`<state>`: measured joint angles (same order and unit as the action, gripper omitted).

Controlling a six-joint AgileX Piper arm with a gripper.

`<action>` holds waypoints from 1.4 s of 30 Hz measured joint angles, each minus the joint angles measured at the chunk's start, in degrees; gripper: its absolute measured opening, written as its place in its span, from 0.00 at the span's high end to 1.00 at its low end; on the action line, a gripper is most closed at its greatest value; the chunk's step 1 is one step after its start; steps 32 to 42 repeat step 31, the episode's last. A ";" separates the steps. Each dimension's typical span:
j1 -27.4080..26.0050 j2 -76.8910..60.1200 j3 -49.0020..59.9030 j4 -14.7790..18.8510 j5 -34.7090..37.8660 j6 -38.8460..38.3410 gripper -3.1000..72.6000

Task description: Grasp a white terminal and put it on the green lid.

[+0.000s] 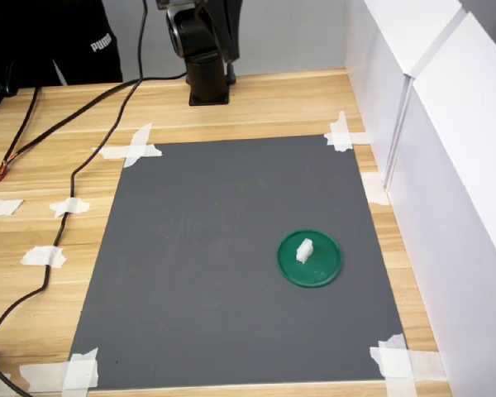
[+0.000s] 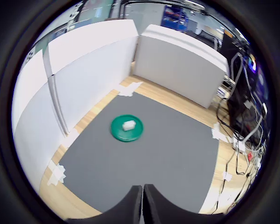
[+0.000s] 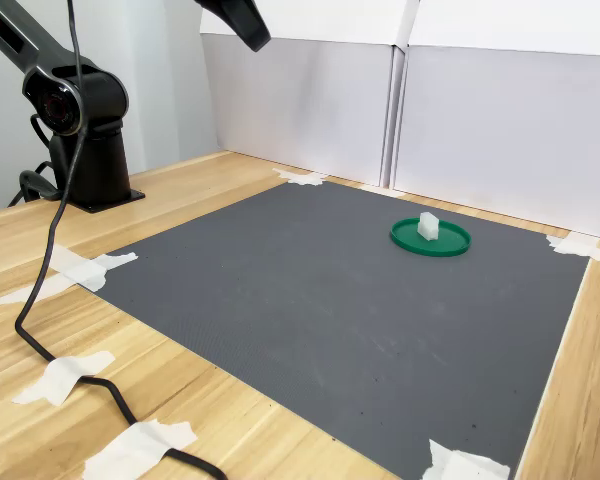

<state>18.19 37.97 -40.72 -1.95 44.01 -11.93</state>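
White terminal blocky, sits on green lid.

Colours: white on green on grey.
White terminal, possibly slightly translucent, sits on dark-green lid; around lid, plain charcoal mat on pale striped-grain wood table; white tape at mat's corners.

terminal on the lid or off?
On. The terminal sits inside the green lid's rim in all three views, and the pincer is shut and well clear of it.
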 joint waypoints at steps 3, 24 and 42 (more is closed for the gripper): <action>-4.19 -4.40 2.52 -0.05 0.05 0.00 0.98; -6.36 -36.55 24.99 -0.16 -10.82 -0.39 0.98; -6.36 -38.64 29.02 -0.16 -11.83 -0.39 0.98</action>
